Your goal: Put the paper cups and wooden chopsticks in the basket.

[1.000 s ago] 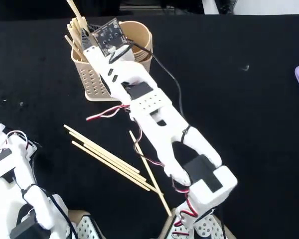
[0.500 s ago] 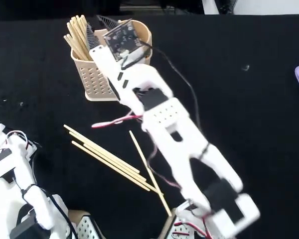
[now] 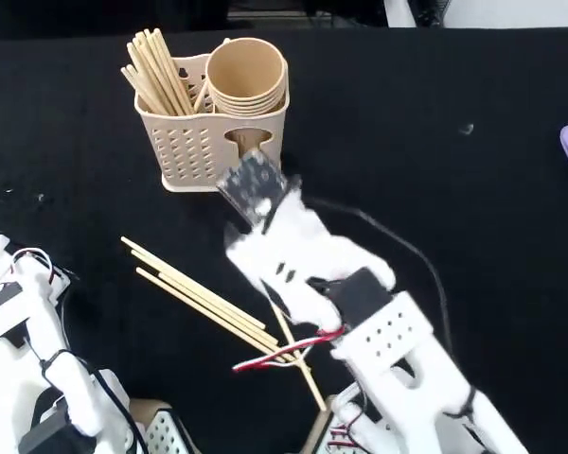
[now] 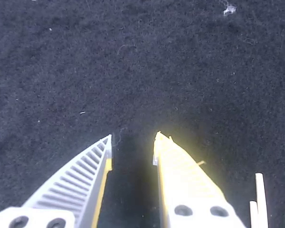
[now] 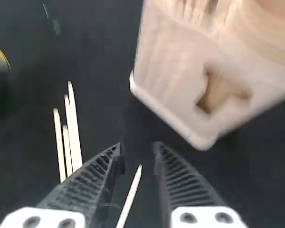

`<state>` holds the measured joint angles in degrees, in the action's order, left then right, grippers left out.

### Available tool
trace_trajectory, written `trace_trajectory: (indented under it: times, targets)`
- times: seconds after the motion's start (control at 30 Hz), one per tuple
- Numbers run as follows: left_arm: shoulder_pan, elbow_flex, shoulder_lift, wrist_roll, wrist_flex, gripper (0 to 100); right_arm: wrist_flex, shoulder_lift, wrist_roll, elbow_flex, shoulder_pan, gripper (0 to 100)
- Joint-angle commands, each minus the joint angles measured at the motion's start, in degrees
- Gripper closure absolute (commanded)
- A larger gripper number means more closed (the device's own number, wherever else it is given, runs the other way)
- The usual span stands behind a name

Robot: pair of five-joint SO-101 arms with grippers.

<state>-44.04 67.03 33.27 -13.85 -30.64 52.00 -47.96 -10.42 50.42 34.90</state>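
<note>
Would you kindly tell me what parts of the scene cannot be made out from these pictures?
Single chopstick: high view, upper end hidden under the right arm.
Chopstick ends: left wrist view, rest cut off by the picture's edge.
Paper cups: high view, lower parts hidden by the basket wall.

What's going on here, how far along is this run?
The basket already holds a stack of paper cups and a bundle of wooden chopsticks. Several loose chopsticks lie on the black table in front of it. The right gripper is open and empty, hovering between the basket and the loose chopsticks, with one of them right below it. The left gripper is open over a bare part of the table, holding nothing.
</note>
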Motion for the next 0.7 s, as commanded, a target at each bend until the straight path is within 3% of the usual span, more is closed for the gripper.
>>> trace_trajectory:
  times: [0.0, 0.27, 0.47, 0.53, 0.63, 0.67]
  targets:
    - [0.7, -1.9, 1.1, 0.1, 0.8, 85, -4.0, -0.5, -3.6, 11.8, -1.5, 79.9]
    - [0.6, -1.9, 1.1, 0.1, 0.7, 85, -11.5, 16.9, -4.4, 15.5, -1.6, 83.1]
    - [0.7, -1.9, 1.1, 0.1, 0.7, 85, -12.4, 29.5, -4.4, 10.4, -1.5, 83.6]
    - [0.7, -1.9, 1.1, 0.1, 0.7, 85, -10.9, 31.6, -4.5, 8.1, -1.6, 86.6]
    - [0.7, -1.9, 1.1, 0.1, 0.7, 85, -10.5, 32.7, -4.5, 7.1, -1.8, 99.5]
    - [0.7, -1.9, 1.1, 0.1, 0.7, 85, -10.5, 32.7, -4.5, 7.2, -2.0, 97.9]
